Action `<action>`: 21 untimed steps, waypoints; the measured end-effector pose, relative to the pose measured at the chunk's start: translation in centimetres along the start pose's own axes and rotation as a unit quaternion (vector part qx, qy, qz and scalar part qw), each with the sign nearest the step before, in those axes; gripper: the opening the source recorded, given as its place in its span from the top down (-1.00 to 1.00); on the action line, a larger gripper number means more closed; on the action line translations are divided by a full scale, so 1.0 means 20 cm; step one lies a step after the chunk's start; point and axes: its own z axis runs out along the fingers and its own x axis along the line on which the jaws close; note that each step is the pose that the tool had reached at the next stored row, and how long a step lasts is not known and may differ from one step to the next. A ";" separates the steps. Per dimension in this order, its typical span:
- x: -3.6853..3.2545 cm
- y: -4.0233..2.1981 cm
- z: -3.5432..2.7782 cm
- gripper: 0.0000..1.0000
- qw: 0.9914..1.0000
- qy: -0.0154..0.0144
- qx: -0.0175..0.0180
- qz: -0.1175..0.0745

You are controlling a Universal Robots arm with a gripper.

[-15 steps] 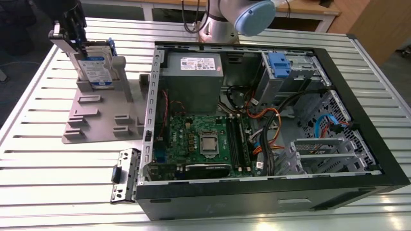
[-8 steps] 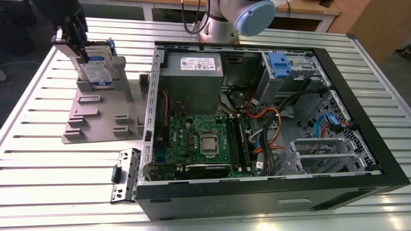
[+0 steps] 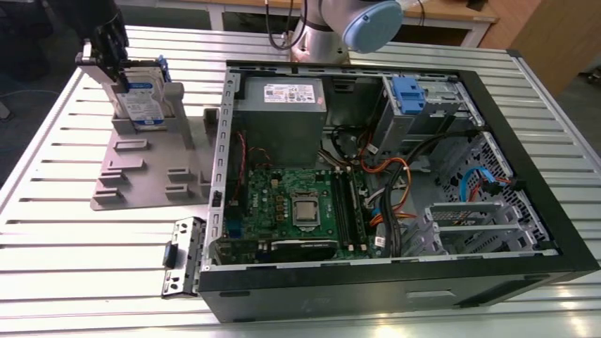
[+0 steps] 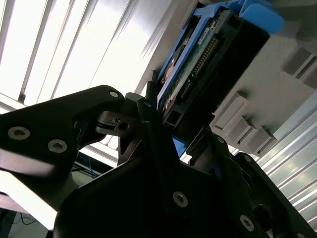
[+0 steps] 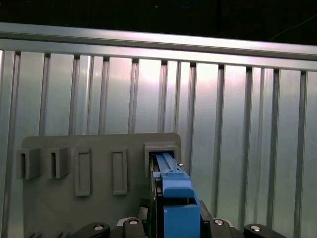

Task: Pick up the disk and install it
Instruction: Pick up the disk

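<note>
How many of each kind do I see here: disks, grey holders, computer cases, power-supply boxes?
Disk: 1
Grey holder: 1
Computer case: 1
Power-supply box: 1
Total: 4

The arm (image 3: 319, 35) is silver-grey with a round pale-blue cap (image 3: 373, 22); the gripper (image 4: 172, 126) is matte black, with silver screws (image 4: 180, 199).

One disk (image 3: 143, 102), one grey rack (image 3: 141, 179), one open computer case (image 3: 376, 292) holding one power-supply box (image 3: 280, 116) and one green circuit board (image 3: 281, 201), on one slatted table (image 3: 94, 253).
</note>
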 end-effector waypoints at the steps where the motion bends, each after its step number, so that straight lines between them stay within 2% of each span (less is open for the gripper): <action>1: 0.000 0.000 0.000 0.06 1.000 0.000 0.000 0.000; 3: 0.000 0.000 0.000 0.08 1.000 0.000 0.000 0.000; 4: 0.000 0.000 0.001 0.21 1.000 0.000 0.000 0.000; 6: 0.000 0.000 0.001 0.27 1.000 0.000 0.000 0.000; 21: -0.001 0.000 0.004 0.27 1.000 0.000 0.000 0.000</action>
